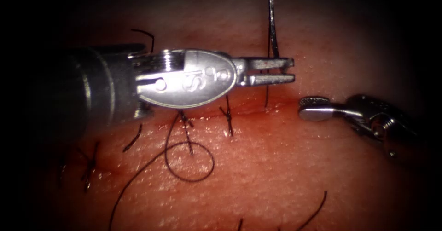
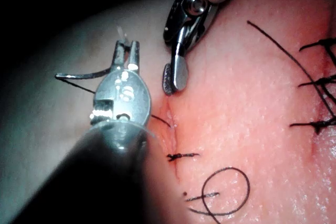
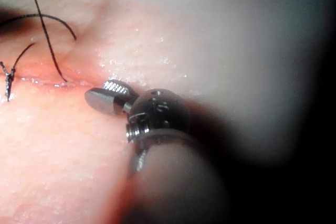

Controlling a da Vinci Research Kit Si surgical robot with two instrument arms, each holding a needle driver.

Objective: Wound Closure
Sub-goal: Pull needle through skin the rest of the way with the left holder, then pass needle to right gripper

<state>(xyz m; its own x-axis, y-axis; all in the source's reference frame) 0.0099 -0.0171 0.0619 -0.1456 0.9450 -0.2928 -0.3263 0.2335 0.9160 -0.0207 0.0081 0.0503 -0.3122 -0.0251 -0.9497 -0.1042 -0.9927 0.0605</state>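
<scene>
We see the tissue [image 1: 285, 166] spread under both tools, its cut [image 1: 258, 112] running across the middle as a reddish line, with finished stitches [image 1: 228, 116] crossing it toward the tissue's left edge and a loose loop of thread [image 1: 189, 162] lying on the near side of the cut. The left tool [image 1: 287, 71] reaches over the cut from the left, its jaws nearly pressed together and pinching the needle [image 1: 273, 28], which stands up from the jaws toward the far edge of the tissue. In the endoscope view the needle reads as a dark, almost straight sliver above the jaws, with a strand of thread dropping from them down to the cut; we cannot tell exactly where along its curve the hold sits. The left wrist view gives us what that view does not: the needle [image 2: 79, 74] shows its curve, sticking out sideways from the left tool [image 2: 127, 51], clear of the tissue and not in it. There the right tool [image 2: 176, 80] hangs just beside the end of the cut. In the endoscope view the right tool [image 1: 307, 109] lies at the right end of the cut, well apart from the needle, holding nothing. The right wrist view shows the right tool [image 3: 105, 95] with its jaws slightly apart, resting close over the tissue just beside the cut [image 3: 52, 82].
</scene>
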